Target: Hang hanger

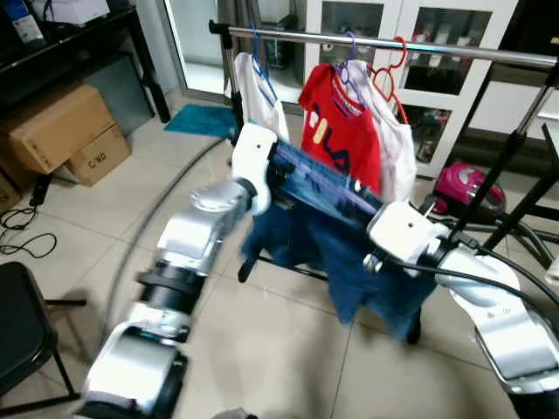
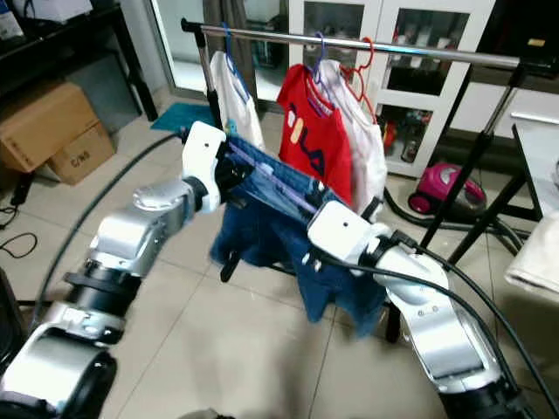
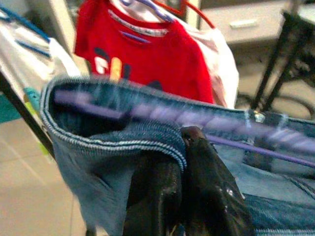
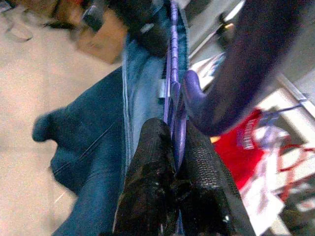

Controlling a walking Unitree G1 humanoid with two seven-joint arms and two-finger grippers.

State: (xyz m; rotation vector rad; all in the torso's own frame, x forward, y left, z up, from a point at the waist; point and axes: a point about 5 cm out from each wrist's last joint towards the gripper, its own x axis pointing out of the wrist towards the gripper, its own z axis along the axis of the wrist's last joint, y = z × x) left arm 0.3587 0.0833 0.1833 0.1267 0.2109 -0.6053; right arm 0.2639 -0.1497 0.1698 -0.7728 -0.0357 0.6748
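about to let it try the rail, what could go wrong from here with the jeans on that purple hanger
The jeans hang loosely over the purple hanger and could slide off when lifted. The left gripper pinches only the denim waistband, so it may tug the fabric rather than the hanger. The rail already carries the red shirt and neighbours, so the hook might snag them.

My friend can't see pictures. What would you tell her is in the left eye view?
Two silver robot arms hold up blue jeans on a purple hanger, the left gripper and right gripper at either end. Behind them is a metal clothes rail with a red T-shirt and white garments, above a tiled floor.
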